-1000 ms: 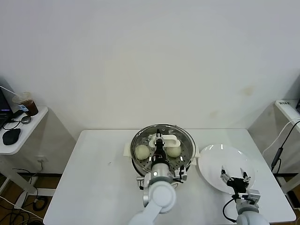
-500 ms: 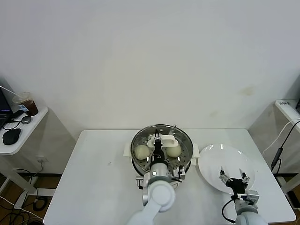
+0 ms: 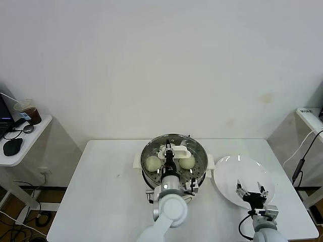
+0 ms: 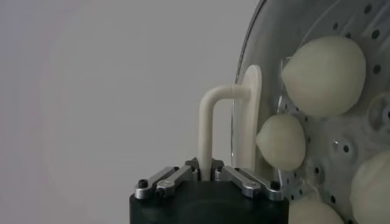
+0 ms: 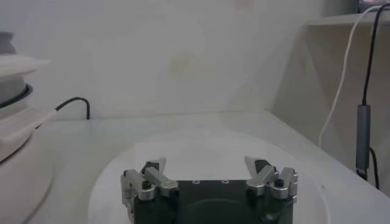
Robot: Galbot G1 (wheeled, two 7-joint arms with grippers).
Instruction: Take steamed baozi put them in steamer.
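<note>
The steel steamer [image 3: 147, 153] stands in its white pot base mid-table. Two cream baozi [image 3: 152, 163] [image 3: 187, 162] show inside it in the head view. The left wrist view shows several baozi [image 4: 326, 76] [image 4: 281, 141] on the perforated steamer bottom [image 4: 358, 25], seen through glass. My left gripper [image 3: 170, 154] [image 4: 205, 175] is shut on the white handle [image 3: 175, 149] [image 4: 207, 128] of the round glass lid over the steamer. I cannot tell if the lid rests on the rim. My right gripper [image 3: 251, 192] [image 5: 209, 173] is open and empty over the white plate [image 3: 229, 171] [image 5: 201, 149], which holds nothing.
A side shelf at the left holds a cup of dark drink [image 3: 29, 112] and a mouse [image 3: 12, 146]. Another shelf [image 3: 310, 115] with a hanging cable [image 5: 364, 128] stands at the right. The pot's black cord [image 5: 76, 103] lies behind the pot.
The left gripper with the lid handle has shifted very slightly to the left over the steamer. The right gripper has drawn back a little over the plate.
</note>
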